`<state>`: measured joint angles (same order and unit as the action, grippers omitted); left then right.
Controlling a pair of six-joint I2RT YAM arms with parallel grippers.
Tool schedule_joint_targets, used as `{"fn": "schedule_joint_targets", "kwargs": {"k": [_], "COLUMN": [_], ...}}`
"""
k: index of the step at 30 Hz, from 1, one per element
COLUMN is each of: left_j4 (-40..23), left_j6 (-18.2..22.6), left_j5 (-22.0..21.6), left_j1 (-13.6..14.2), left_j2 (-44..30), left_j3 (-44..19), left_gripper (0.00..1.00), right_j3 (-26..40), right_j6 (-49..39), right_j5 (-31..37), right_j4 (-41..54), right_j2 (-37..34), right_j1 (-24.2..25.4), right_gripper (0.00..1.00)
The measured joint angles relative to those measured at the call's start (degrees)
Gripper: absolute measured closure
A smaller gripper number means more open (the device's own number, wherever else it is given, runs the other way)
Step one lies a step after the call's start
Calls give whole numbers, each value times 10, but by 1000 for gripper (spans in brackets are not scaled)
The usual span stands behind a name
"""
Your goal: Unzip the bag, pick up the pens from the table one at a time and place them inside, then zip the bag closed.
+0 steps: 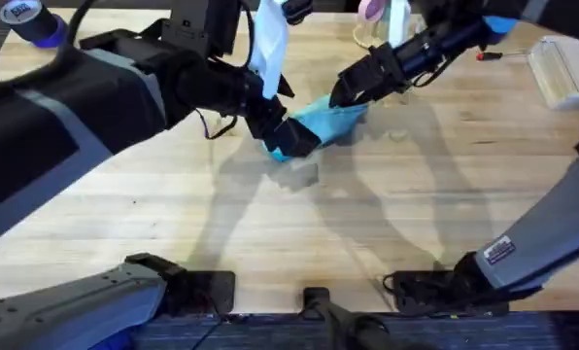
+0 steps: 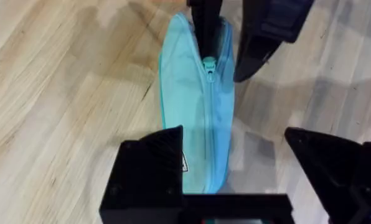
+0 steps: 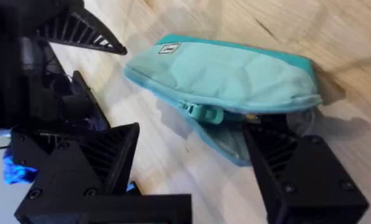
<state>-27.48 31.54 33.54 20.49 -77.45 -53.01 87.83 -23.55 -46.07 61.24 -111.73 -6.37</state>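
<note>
While the soft turquoise fabric bag (image 2: 195, 106) lay on the pale wooden counter (image 1: 270, 233), both arms met over it. The left end effector (image 2: 235, 168) was spread wide around one end, likely to steady it. The right end effector (image 3: 192, 168) stood released by the teal pull (image 3: 204, 112), likely to tug it.

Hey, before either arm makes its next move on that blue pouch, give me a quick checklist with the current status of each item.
1. bag resting on the table, zipper facing up: ok.
2. zipper pull in plain sight, partway along the bag: ok.
3. left end effector open, straddling one end of the bag: ok.
4. right end effector open, close to the zipper pull: ok.
5. Zipper run all the way to the end: cannot tell.
6. Pens inside the bag: cannot tell.
</note>
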Motion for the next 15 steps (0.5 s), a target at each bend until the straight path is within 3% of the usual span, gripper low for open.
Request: {"fn": "schedule_joint_targets", "kwargs": {"k": [15], "left_j4": [-2], "left_j6": [2], "left_j5": [0], "left_j1": [0], "left_j2": [0], "left_j3": [0], "left_gripper": [7], "right_j3": [0], "right_j6": [-18], "right_j5": [-96], "right_j4": [-3], "right_j2": [-41], "right_j1": [-9], "right_gripper": [6]}}
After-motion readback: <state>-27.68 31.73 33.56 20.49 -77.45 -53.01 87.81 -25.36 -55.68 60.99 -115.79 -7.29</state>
